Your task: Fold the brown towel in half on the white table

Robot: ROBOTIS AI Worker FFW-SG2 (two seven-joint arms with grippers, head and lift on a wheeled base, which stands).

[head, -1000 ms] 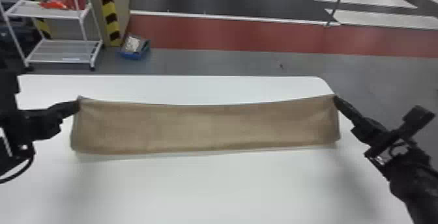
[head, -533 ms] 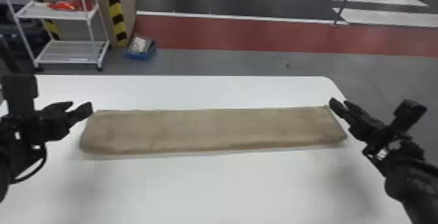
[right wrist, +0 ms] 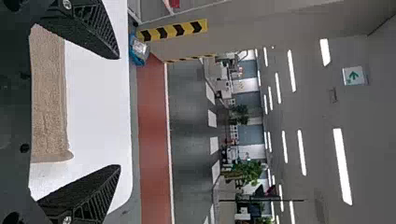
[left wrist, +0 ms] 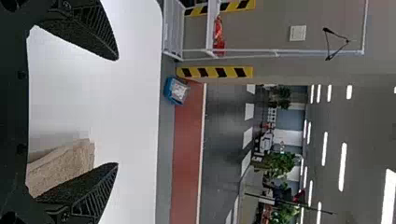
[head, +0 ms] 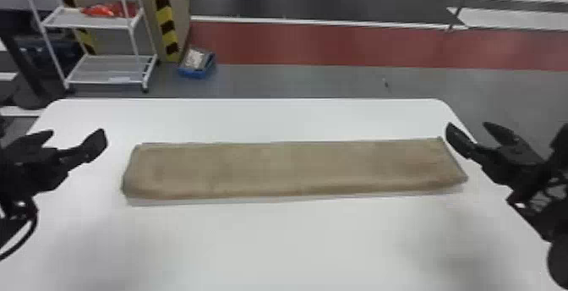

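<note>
Left gripper point(head: 77, 133) and right gripper point(head: 468, 125) gape wide, seemingly apart from the towel point(head: 291, 167).

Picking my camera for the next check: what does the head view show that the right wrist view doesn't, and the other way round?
Head view: the left end effector and the towel's near long edge. Right wrist view: ceiling lights and a green-and-white sign. Both: the brown towel, white table, blue box and right end effector.

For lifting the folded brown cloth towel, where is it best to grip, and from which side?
Probably its short ends, left gripper from the left, right gripper from the right: the towel lies flat, a long strip with an end near each.
</note>
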